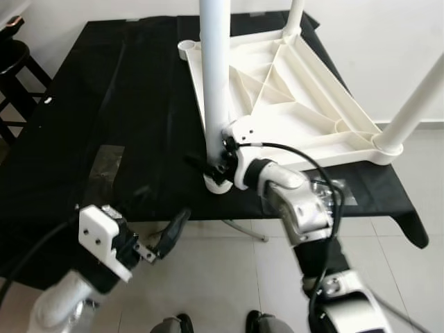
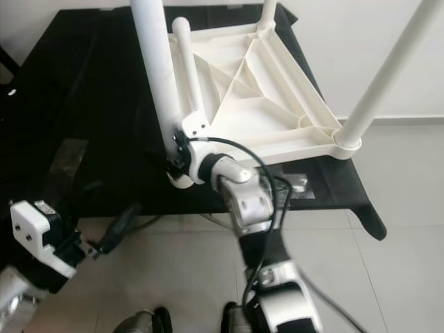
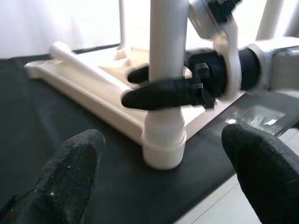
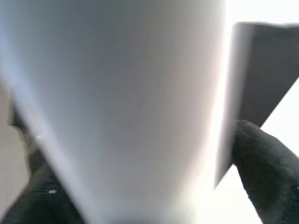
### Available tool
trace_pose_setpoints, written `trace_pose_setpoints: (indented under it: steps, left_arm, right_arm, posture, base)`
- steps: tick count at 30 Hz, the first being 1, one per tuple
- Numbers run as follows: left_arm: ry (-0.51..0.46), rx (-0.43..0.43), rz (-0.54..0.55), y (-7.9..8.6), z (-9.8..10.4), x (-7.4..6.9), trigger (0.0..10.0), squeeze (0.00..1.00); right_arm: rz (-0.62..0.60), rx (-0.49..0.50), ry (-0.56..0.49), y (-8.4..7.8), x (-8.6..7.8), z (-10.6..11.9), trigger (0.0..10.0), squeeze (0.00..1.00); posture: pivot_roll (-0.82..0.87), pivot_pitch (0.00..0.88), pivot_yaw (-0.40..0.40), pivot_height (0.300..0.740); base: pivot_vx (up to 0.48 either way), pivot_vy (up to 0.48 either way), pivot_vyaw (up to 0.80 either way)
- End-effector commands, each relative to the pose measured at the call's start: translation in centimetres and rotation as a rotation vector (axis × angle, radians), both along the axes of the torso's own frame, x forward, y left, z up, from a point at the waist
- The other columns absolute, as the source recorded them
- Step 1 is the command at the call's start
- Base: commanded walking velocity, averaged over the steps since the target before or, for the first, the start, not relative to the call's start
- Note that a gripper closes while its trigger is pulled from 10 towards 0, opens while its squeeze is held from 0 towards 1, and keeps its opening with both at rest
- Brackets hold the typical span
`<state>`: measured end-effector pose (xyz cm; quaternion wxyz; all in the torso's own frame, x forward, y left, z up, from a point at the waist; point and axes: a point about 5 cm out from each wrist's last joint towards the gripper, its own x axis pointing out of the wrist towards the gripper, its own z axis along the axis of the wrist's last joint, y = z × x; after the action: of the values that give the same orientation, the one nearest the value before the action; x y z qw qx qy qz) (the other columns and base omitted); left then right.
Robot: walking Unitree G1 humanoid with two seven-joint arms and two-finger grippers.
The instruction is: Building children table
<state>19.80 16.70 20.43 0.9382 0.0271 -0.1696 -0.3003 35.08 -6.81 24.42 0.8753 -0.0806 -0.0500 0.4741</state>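
Note:
The white table top lies upside down on a black cloth. A white leg stands upright in the near-left corner socket. My right gripper is open around this leg just above the socket, one black finger across its front. Two more legs stand in the right corner and the far corner. A loose leg lies on the top. My left gripper hangs open below the table's front edge, pointing at the socket, fingers wide apart.
The black cloth drapes over the table edges. A dark stool stands at the far left. A shiny tape patch lies on the cloth. Light tiled floor is in front and at the right.

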Motion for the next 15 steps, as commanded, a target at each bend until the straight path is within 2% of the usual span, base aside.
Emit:
trace_pose_setpoints:
  steps: [1, 2, 3, 4, 5, 6, 7, 8, 14, 15]
  left_arm:
    - [0.000, 0.022, -0.052, -0.1, 0.7, -0.2, 10.0, 0.00]
    - [0.000, 0.022, -0.052, -0.1, 0.7, -0.2, 10.0, 0.00]
    - [-0.004, 0.026, -0.068, -0.1, 1.0, -0.2, 10.0, 0.00]
    - [-0.008, 0.034, -0.090, -0.2, 1.2, -0.2, 10.0, 0.00]
    - [-0.011, 0.042, -0.112, -0.1, 1.5, -0.2, 10.0, 0.00]
    - [-0.011, 0.042, -0.112, -0.1, 1.5, -0.2, 10.0, 0.00]
    - [-0.008, 0.069, -0.153, 0.3, 1.9, -0.1, 10.0, 0.00]
    - [-0.005, 0.082, -0.165, 0.4, 1.9, -0.1, 10.0, 0.00]
    - [0.006, 0.102, -0.156, 1.1, 1.8, 0.3, 10.0, 0.00]
    - [0.017, 0.106, -0.141, 1.4, 1.5, 0.5, 10.0, 0.00]
  right_arm:
    - [0.185, -0.028, -0.033, -0.3, -0.2, 1.2, 10.0, 0.27]
    - [0.185, -0.028, -0.033, -0.3, -0.2, 1.2, 10.0, 0.27]
    - [0.257, -0.060, -0.041, -0.7, -0.3, 1.6, 10.0, 0.27]
    - [0.316, -0.107, -0.068, -1.0, -0.3, 2.0, 10.0, 0.00]
    - [0.385, -0.142, -0.069, -1.2, -0.3, 2.1, 10.0, 0.00]
    - [0.385, -0.142, -0.069, -1.2, -0.3, 2.1, 10.0, 0.00]
    - [0.488, -0.180, -0.061, -1.7, -0.2, 2.4, 10.0, 0.00]
    - [0.514, -0.185, -0.050, -1.8, -0.2, 2.5, 10.0, 0.00]
    - [0.550, -0.186, -0.031, -1.9, 0.0, 2.9, 10.0, 0.00]
    - [0.555, -0.164, -0.022, -1.9, 0.3, 3.1, 8.2, 0.00]
  posture:
    - [0.04, 0.230, 0.022, 0.740]
    - [0.04, 0.230, 0.022, 0.740]
    - [0.04, 0.230, 0.022, 0.740]
    - [0.04, 0.230, 0.024, 0.740]
    - [0.05, 0.232, 0.025, 0.740]
    - [0.05, 0.232, 0.025, 0.740]
    - [0.05, 0.234, 0.023, 0.740]
    - [0.05, 0.234, 0.023, 0.740]
    - [0.05, 0.238, 0.026, 0.740]
    - [0.05, 0.239, 0.026, 0.740]
  base:
    - [0.000, 0.000, 0.00]
    - [0.000, 0.000, 0.00]
    - [0.000, 0.000, 0.00]
    - [0.000, 0.000, 0.00]
    - [0.000, 0.000, 0.00]
    - [0.000, 0.000, 0.00]
    - [0.000, 0.000, 0.00]
    - [0.000, 0.000, 0.00]
    - [0.000, 0.000, 0.00]
    - [0.000, 0.000, 0.00]
